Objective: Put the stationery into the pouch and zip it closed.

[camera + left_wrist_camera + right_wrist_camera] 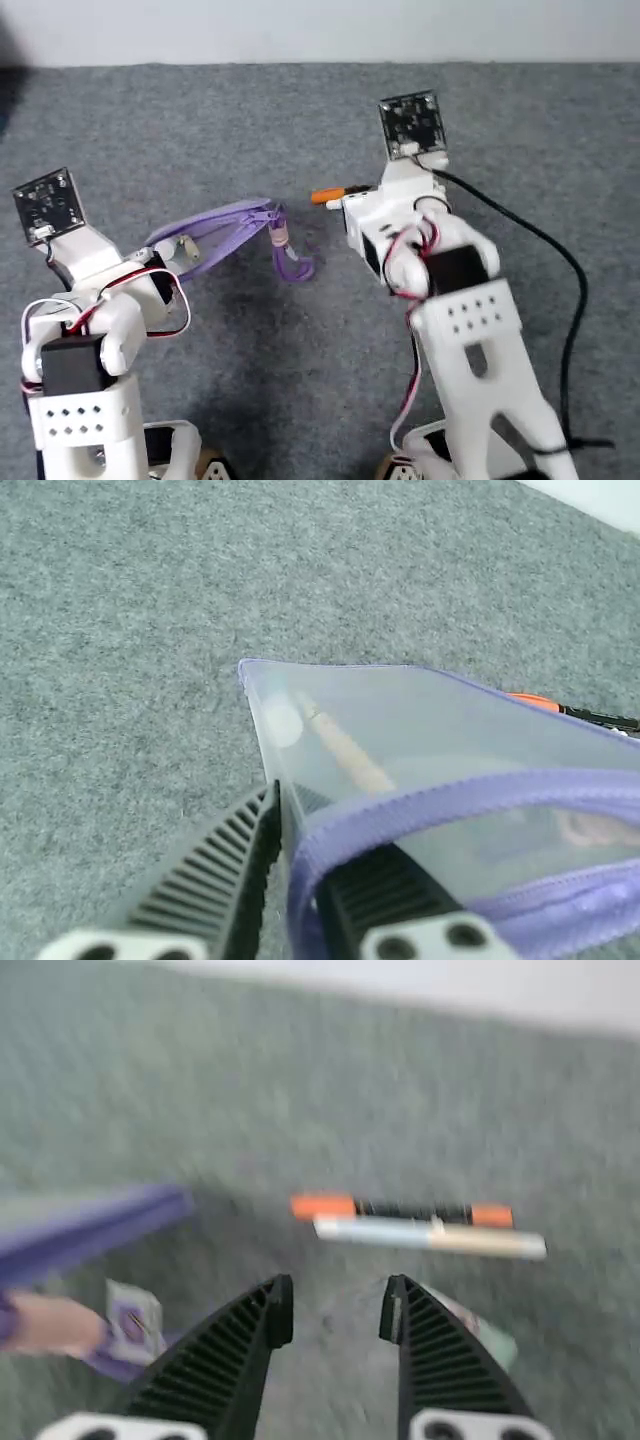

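Now the pouch [430,740] is pinched at its purple rim by the closed left gripper [287,802] on the left side of the table [150,110]. The right gripper [335,1310] is held open, arm stretched forward, just before two pens [430,1238].

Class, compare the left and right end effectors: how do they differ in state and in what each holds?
The left end effector is shut on the edge of the clear, purple-trimmed plastic pouch; the right end effector is open and empty. The left sits at the pouch; the right hangs over grey carpet, near an orange-ended black pen and a pale pen. Both have black ribbed fingers.
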Controlling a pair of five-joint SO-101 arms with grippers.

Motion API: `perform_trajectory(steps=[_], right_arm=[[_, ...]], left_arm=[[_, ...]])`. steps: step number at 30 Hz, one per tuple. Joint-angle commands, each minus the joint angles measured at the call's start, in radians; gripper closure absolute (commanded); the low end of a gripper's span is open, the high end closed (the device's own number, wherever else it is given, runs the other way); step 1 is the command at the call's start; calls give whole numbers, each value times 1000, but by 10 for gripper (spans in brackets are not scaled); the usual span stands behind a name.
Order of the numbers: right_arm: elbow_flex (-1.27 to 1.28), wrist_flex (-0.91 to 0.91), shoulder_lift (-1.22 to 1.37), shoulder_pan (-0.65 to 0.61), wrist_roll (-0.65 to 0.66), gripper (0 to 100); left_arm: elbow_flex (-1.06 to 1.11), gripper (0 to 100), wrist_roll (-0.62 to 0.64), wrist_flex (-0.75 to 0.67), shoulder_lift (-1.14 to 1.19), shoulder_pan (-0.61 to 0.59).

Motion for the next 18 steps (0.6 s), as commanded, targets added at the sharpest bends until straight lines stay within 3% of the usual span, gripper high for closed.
perform_trajectory(steps=[1,10,18], right_arm=[[-115,97,104,36,71,852],[-285,133,456,157,405,851],[-379,133,688,202,591,850]], left_arm=[[-4,988,11,-8,0,-3],[-4,988,11,-8,0,-3],[-4,988,11,-5,0,-8]])
